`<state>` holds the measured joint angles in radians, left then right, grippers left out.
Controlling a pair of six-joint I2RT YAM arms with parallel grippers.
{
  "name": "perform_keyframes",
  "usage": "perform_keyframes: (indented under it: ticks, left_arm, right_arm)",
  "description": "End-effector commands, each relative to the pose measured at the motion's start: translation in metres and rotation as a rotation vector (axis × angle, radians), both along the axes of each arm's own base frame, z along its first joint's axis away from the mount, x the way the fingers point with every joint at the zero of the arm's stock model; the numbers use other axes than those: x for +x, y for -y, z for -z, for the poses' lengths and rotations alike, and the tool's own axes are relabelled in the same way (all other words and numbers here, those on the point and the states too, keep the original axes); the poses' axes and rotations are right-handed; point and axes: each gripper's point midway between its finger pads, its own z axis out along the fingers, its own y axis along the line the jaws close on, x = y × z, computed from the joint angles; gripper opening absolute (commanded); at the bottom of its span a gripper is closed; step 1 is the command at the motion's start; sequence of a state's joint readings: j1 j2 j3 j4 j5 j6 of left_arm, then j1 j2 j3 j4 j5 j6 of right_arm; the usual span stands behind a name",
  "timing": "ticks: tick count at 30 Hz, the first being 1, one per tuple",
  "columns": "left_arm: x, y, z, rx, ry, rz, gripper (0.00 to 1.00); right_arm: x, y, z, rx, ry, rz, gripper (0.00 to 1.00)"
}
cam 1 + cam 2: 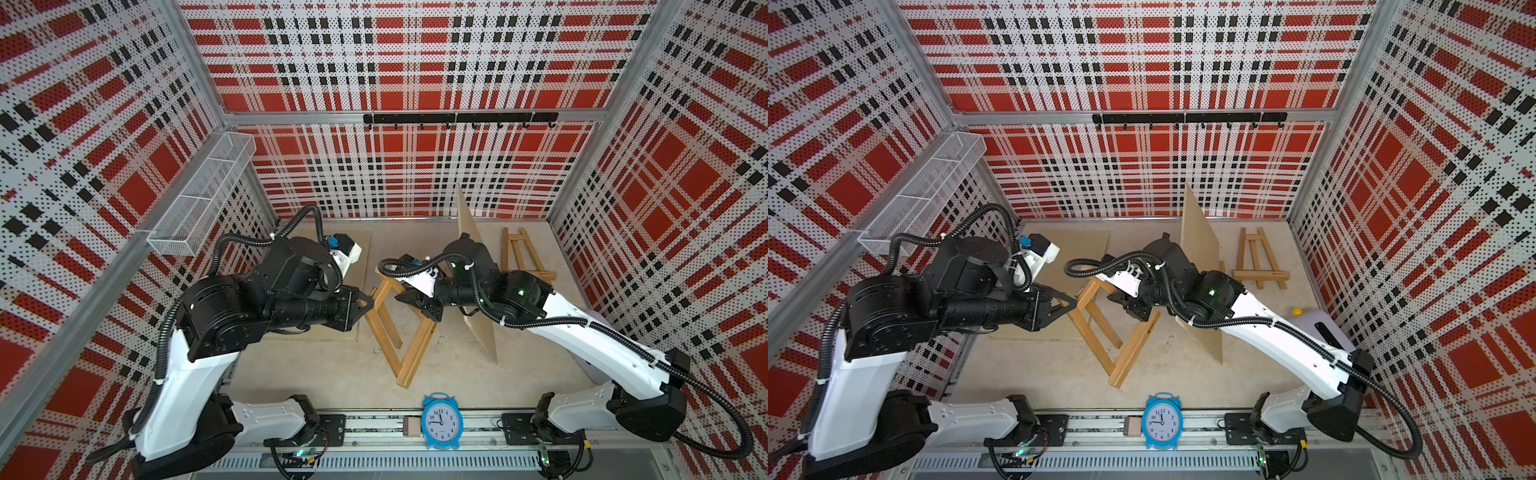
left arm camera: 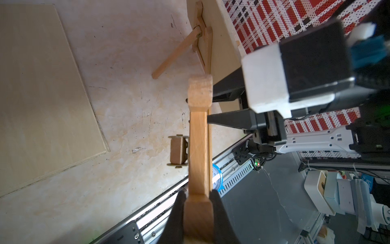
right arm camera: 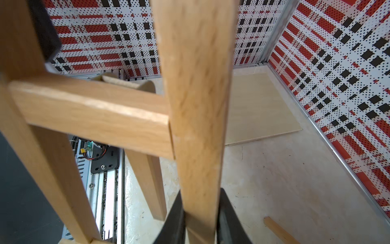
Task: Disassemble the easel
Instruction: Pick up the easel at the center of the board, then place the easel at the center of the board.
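We find the left claw [image 2: 198, 195] closed on a wooden bar of the easel [image 1: 419, 355], with a dark finger on each side of the bar. The right claw [image 3: 200, 200] is clamped the same way on another bar of the same easel, near where a cross-rail joins it.

In both top views the two claws face each other in the middle of the frame, near one another, with the easel's upper end between them. From there the easel's long axis runs down toward the blue clock [image 1: 441, 420] at the lower centre. Its lower end appears to hang clear of the worktop [image 1: 332, 374].

We judge that the coming move turns on the left claw opening and taking a new grip on the easel.

The left arm reaches in nearly level from the left of the frame. The right arm rises from the lower right, its wrist bent toward the centre.
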<state>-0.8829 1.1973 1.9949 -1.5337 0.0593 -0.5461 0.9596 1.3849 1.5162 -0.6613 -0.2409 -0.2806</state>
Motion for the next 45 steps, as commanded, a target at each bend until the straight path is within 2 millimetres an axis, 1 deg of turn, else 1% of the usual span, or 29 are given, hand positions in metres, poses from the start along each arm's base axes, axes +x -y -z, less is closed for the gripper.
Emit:
perform_keyframes:
  ticks: [1, 2, 3, 4, 5, 6, 7, 8, 9, 12, 15, 17, 18, 21, 23, 25, 28, 30, 33, 38, 41, 45]
  left_arm:
    - [0.002, 0.005, -0.021, -0.085, 0.067, 0.006, 0.00]
    - [0.003, 0.004, -0.021, -0.085, 0.072, -0.001, 0.04]
    - [0.005, 0.003, -0.023, -0.088, 0.080, -0.013, 0.17]
    - [0.007, 0.002, -0.024, -0.090, 0.088, -0.024, 0.24]
    - [0.008, 0.002, -0.025, -0.096, 0.097, -0.029, 0.27]
    - [0.010, 0.002, -0.027, -0.107, 0.109, -0.038, 0.33]
    - [0.012, 0.001, -0.029, -0.114, 0.122, -0.049, 0.45]
    - [0.013, -0.001, -0.031, -0.120, 0.136, -0.061, 0.49]
    - [0.014, -0.003, -0.034, -0.128, 0.150, -0.072, 0.51]
    - [0.019, -0.017, -0.044, -0.148, 0.207, -0.134, 0.52]
    - [0.022, -0.039, -0.055, -0.167, 0.267, -0.230, 0.42]
    - [0.023, -0.046, -0.055, -0.179, 0.283, -0.265, 0.40]
    - [0.023, -0.047, -0.050, -0.174, 0.277, -0.272, 0.40]
    - [0.028, -0.040, -0.028, -0.126, 0.232, -0.275, 0.40]
    - [0.032, -0.029, -0.013, -0.101, 0.211, -0.261, 0.40]
    - [0.036, -0.017, -0.005, -0.089, 0.208, -0.243, 0.39]
    - [0.041, -0.001, -0.005, -0.100, 0.231, -0.214, 0.40]
    - [0.044, 0.002, -0.006, -0.095, 0.242, -0.214, 0.45]
    - [0.045, 0.003, -0.005, -0.092, 0.246, -0.213, 0.49]
    - [0.042, 0.006, -0.007, -0.137, 0.263, -0.195, 0.49]
    - [0.042, 0.001, -0.002, -0.137, 0.256, -0.208, 0.47]
    - [0.039, -0.001, 0.004, -0.144, 0.238, -0.211, 0.47]
  right_arm:
    - [0.005, -0.005, -0.021, 0.072, 0.021, 0.030, 0.10]
    - [0.007, -0.004, -0.023, 0.078, 0.019, 0.044, 0.08]
    - [0.010, -0.003, -0.024, 0.086, 0.016, 0.065, 0.06]
    - [0.011, -0.002, -0.028, 0.099, 0.014, 0.081, 0.04]
    - [0.013, -0.002, -0.031, 0.112, 0.012, 0.094, 0.02]
    - [0.014, -0.002, -0.036, 0.130, 0.008, 0.106, 0.00]
    - [0.016, -0.001, -0.040, 0.142, 0.004, 0.127, 0.00]
    - [0.018, 0.000, -0.044, 0.151, 0.001, 0.143, 0.00]
    - [0.021, 0.000, -0.047, 0.155, -0.002, 0.163, 0.00]
    - [0.030, 0.006, -0.061, 0.185, 0.001, 0.236, 0.00]
    - [0.038, 0.011, -0.076, 0.212, 0.007, 0.295, 0.00]
    - [0.042, 0.013, -0.084, 0.213, -0.004, 0.331, 0.00]
    - [0.044, 0.014, -0.089, 0.210, -0.010, 0.346, 0.00]
    - [0.047, 0.013, -0.098, 0.207, -0.034, 0.374, 0.00]
    - [0.048, 0.012, -0.103, 0.207, -0.047, 0.377, 0.00]
    - [0.049, 0.010, -0.106, 0.203, -0.057, 0.380, 0.00]
    - [0.053, 0.008, -0.105, 0.187, -0.062, 0.392, 0.00]
    - [0.054, 0.007, -0.106, 0.185, -0.062, 0.398, 0.00]
    - [0.054, 0.006, -0.107, 0.186, -0.068, 0.397, 0.00]
    - [0.058, 0.006, -0.104, 0.174, -0.076, 0.411, 0.00]
    - [0.058, 0.007, -0.108, 0.190, -0.084, 0.414, 0.00]
    - [0.063, 0.009, -0.114, 0.214, -0.098, 0.427, 0.00]
